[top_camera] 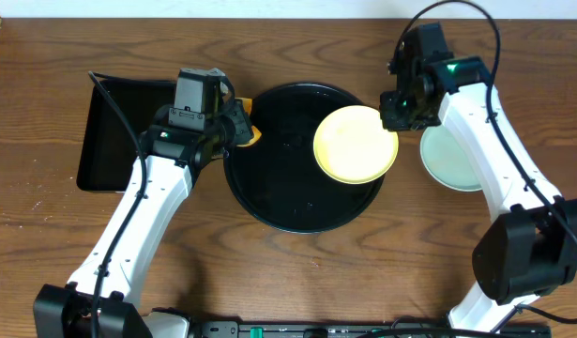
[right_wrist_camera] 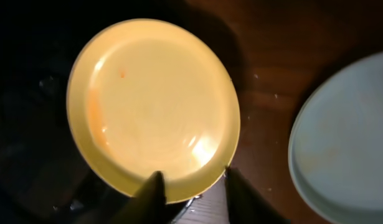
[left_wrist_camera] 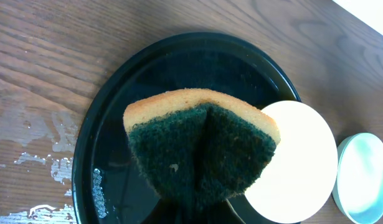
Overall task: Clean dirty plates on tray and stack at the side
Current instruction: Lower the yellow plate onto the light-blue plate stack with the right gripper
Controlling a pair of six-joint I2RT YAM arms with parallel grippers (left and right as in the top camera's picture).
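The pale yellow plate (top_camera: 356,145) lies on the right part of the round black tray (top_camera: 288,192) and overhangs its right rim. It has faint orange smears in the right wrist view (right_wrist_camera: 154,99). My right gripper (top_camera: 398,111) is partly open above its right rim, not gripping it. A mint-blue plate (top_camera: 447,160) sits on the table right of the tray; I cannot tell if another lies under it. My left gripper (top_camera: 234,131) is shut on a yellow-and-green sponge (left_wrist_camera: 203,149) over the tray's left side.
A rectangular black tray (top_camera: 119,131) lies at the far left. Wet marks (left_wrist_camera: 42,162) show on the wooden table left of the round tray. The right arm crosses over the mint-blue plate.
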